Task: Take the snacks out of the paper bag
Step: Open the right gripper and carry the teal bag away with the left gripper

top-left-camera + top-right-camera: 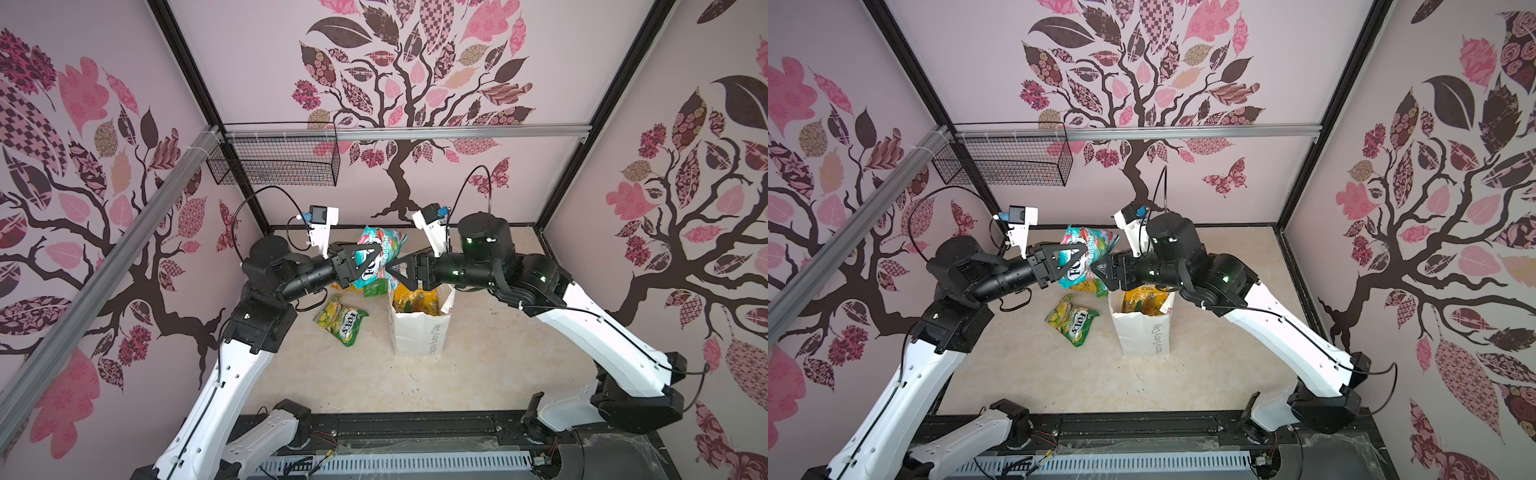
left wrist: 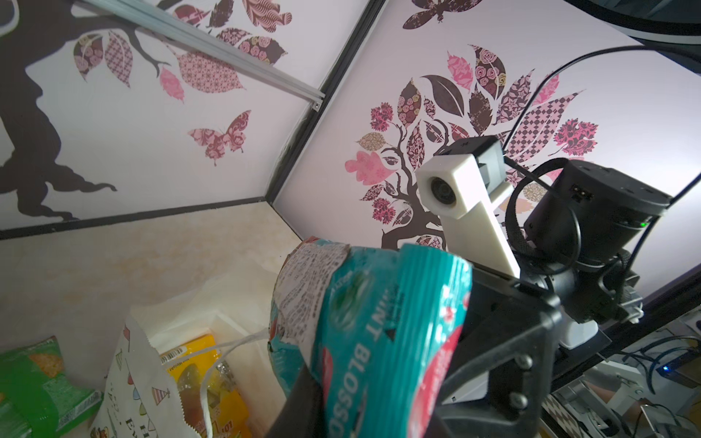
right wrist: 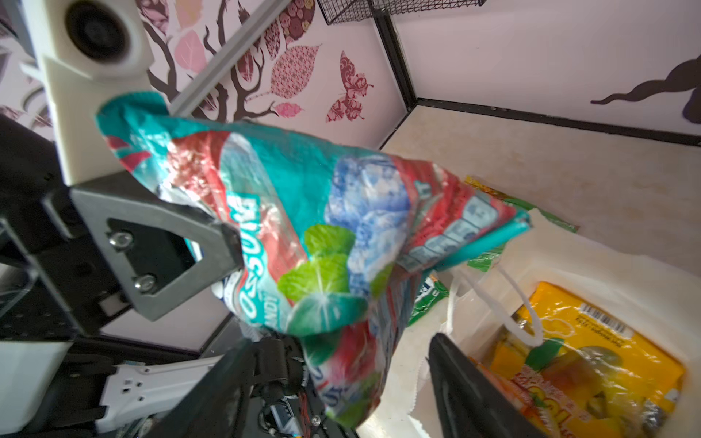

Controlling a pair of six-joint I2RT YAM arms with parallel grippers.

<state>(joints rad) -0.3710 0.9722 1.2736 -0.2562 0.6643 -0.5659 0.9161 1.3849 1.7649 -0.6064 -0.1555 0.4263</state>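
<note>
A teal-red "FOX'S" snack packet hangs in the air just above and left of the paper bag. My left gripper is shut on its lower half. My right gripper stands open, one finger on each side of the packet's end without touching it. The white bag stands upright and open, with yellow-orange snacks inside. A green-yellow "FOX'S" packet lies on the table left of the bag.
A green packet and a yellow one lie left of the bag, towards the back, partly hidden under my left gripper. A black wire basket hangs on the back left wall. Black frame posts stand at the corners.
</note>
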